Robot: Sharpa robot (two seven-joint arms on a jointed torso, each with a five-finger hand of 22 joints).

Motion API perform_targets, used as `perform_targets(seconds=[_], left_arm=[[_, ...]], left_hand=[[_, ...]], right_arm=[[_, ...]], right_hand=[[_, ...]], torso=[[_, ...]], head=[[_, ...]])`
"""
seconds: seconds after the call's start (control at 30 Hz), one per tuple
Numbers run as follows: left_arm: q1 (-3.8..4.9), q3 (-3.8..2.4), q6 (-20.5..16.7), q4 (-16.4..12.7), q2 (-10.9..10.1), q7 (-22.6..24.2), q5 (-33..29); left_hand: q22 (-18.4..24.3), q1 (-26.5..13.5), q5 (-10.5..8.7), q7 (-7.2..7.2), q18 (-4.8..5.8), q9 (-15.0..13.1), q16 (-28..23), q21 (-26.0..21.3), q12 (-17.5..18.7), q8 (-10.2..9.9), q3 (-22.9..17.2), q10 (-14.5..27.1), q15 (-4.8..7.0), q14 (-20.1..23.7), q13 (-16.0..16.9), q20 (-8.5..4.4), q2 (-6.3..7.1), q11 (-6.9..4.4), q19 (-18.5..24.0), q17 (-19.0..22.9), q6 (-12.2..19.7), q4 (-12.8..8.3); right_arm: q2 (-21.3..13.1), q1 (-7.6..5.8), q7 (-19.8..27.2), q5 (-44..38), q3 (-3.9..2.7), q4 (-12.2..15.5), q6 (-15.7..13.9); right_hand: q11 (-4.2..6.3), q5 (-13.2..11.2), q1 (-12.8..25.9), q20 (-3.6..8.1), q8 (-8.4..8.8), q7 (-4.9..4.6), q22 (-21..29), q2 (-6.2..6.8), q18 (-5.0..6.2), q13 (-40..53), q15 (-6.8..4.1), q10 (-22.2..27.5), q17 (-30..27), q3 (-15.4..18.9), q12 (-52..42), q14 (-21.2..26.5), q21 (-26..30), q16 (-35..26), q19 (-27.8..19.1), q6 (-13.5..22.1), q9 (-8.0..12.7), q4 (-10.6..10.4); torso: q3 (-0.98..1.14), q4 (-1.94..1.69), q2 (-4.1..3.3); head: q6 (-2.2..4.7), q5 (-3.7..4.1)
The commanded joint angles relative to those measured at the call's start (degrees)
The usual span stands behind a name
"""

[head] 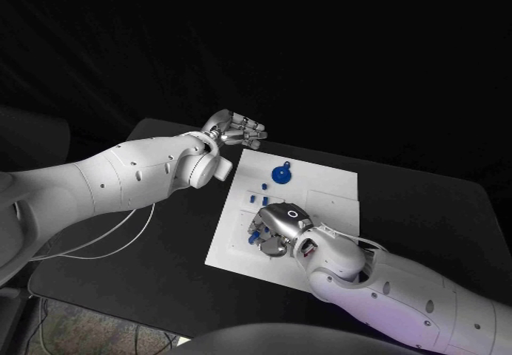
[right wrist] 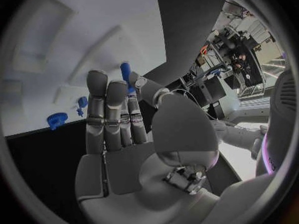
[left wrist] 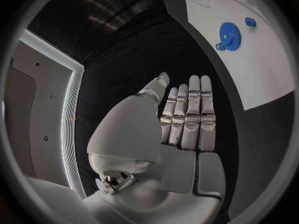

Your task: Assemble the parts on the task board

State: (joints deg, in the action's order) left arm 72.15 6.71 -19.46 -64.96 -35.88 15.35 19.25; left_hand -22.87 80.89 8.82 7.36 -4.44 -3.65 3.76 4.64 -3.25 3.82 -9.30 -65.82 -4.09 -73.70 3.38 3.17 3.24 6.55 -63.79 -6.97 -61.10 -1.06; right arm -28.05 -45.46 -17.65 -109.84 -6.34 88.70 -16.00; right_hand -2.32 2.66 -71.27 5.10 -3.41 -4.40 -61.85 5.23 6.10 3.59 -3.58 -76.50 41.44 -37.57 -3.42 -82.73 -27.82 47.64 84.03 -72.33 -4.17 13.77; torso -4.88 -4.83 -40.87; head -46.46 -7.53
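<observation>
A small blue peg (right wrist: 126, 72) sits pinched between the right hand's (head: 280, 231) thumb and fingertips, low over the near left part of the white board (head: 331, 194). To seat it well, the hand should line the peg upright over its hole and press straight down. A blue gear (head: 280, 174) lies near the board's far edge. The left hand (head: 237, 130) hovers off that far corner, fingers straight, holding nothing.

Task board (head: 320, 185) white, table (head: 427, 214) black. Parts blue — gear (head: 280, 174), small pegs (head: 260, 198). Hands silver — left hand (head: 237, 129), right hand (head: 280, 229) — on white arms (head: 118, 181).
</observation>
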Motion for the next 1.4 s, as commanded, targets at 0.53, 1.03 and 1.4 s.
perform_targets(seconds=[0.53,1.03,1.4], left_arm=[[0.03,-0.04,0.88,0.03,0.19,0.19,-0.33],[0.03,-0.03,1.22,0.14,0.3,0.01,-0.33],[0.02,-0.01,1.67,0.2,0.32,-0.16,-0.33]], left_hand=[[0.26,-0.1,-0.2,0.28,0.71,-0.02,-0.17,-0.32,-0.08,-0.25,-0.07,0.36,-0.13,0.0,-0.07,0.02,-0.29,0.08,-0.2,-0.09,0.16,0.4],[0.42,-0.12,-0.21,0.36,0.71,-0.01,-0.17,-0.33,-0.09,-0.26,0.0,0.41,-0.15,0.04,-0.06,0.04,-0.29,0.11,-0.19,-0.09,0.3,0.47],[0.48,-0.08,-0.19,0.38,0.69,-0.02,-0.15,-0.3,-0.09,-0.24,0.02,0.46,-0.14,-0.02,-0.06,0.03,-0.31,0.12,-0.26,-0.11,0.36,0.47]], right_arm=[[-0.11,0.02,-1.58,-1.88,0.6,-0.03,2.02],[2.44,0.02,-5.98,-5.63,3.28,-1.17,2.45],[3.35,0.03,-6.66,-5.09,3.83,-1.83,1.02]], right_hand=[[1.22,0.15,0.28,0.32,-0.29,-0.01,-0.4,-0.56,0.62,0.11,-0.44,-1.53,0.07,-0.05,-0.2,0.14,0.27,-0.22,2.11,-0.29,-0.54,0.43],[1.08,0.25,0.65,0.15,-0.26,-0.09,-0.79,-0.13,0.81,0.13,-0.29,-1.25,-0.13,-1.21,-0.2,0.35,1.17,-0.52,1.81,-0.1,-0.54,0.62],[0.72,2.92,2.05,-0.13,-0.26,-0.39,-2.65,1.72,0.89,0.12,-0.05,0.1,-0.56,-1.69,-0.19,0.33,-0.64,-0.63,2.03,1.28,-0.42,-0.33]], torso=[[0.0,0.04,0.01],[-0.08,-0.06,0.0],[-0.05,-0.02,0.02]], head=[[-0.04,0.19],[0.16,0.72],[0.11,0.61]])
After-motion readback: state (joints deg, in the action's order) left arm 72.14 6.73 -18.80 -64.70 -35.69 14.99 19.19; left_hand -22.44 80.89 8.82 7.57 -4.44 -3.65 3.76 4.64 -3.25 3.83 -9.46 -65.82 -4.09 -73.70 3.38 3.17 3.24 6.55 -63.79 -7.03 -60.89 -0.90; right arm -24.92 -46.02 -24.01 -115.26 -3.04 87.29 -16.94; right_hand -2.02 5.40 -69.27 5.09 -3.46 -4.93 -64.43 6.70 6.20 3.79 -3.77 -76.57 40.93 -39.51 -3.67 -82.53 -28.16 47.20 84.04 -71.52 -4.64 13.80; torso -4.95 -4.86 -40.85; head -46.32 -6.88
